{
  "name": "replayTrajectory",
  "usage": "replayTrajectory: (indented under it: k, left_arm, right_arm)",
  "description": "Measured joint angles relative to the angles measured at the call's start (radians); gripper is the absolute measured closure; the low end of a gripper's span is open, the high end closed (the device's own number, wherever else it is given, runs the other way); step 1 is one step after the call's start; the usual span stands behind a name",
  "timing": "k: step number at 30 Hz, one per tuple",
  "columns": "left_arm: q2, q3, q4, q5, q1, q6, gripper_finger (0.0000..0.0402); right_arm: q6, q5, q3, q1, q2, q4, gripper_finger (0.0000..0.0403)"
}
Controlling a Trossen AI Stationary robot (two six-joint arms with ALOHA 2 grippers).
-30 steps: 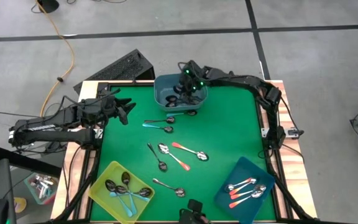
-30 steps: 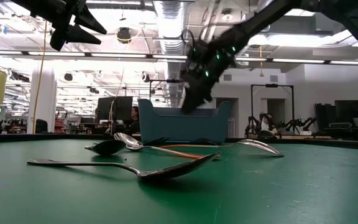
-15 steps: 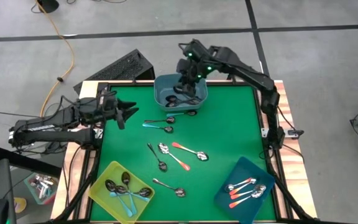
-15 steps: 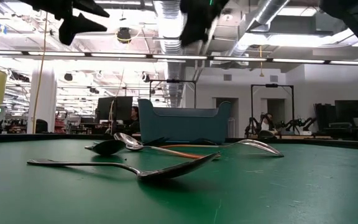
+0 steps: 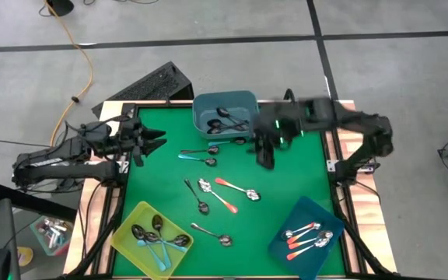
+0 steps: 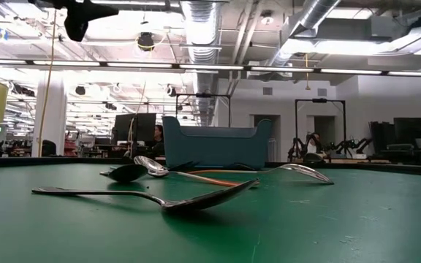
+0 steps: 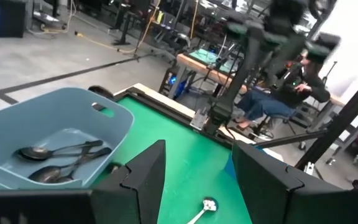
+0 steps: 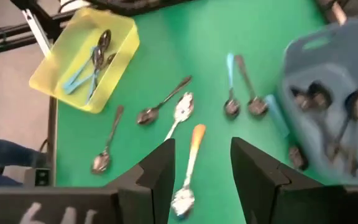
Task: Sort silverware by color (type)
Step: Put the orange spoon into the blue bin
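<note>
High view: right gripper (image 5: 264, 152) hovering empty, jaws parted, at table's one o'clock beside grey-blue bin (image 5: 225, 117); left gripper (image 5: 152, 140) waiting empty, jaws wide, at ten o'clock; loose spoons (image 5: 222, 189) lying centre. Right wrist view: orange-handled spoon (image 8: 188, 171) showing between fingers (image 8: 157, 174). Risk: overlapping spoons, so two lifting together.

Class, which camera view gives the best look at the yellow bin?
The high view: the whole yellow bin shows, spoons inside. The right wrist view shows it tilted and blurred, the low view only one wall at the edge, the left wrist view nothing.
</note>
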Motion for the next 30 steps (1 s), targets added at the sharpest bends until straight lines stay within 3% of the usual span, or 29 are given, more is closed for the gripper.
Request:
replayTrajectory:
  k: [7,12,20,30]
  left_arm:
    - [-0.016,0.000,-0.031,0.025,0.000,0.005,0.0232]
    - [-0.015,-0.001,-0.064,0.037,0.000,0.006,0.0232]
    - [-0.015,-0.001,-0.088,0.047,0.000,0.006,0.0232]
    - [-0.015,-0.001,-0.092,0.045,0.000,0.005,0.0232]
  right_arm:
    - [0.289,0.336,-0.258,0.333,0.008,0.286,0.0239]
    - [0.402,0.517,-0.382,0.452,0.113,0.531,0.0239]
    - [0.437,0.510,-0.392,0.527,0.354,0.797,0.0239]
    - [0.575,0.461,-0.390,0.554,0.503,0.840,0.0239]
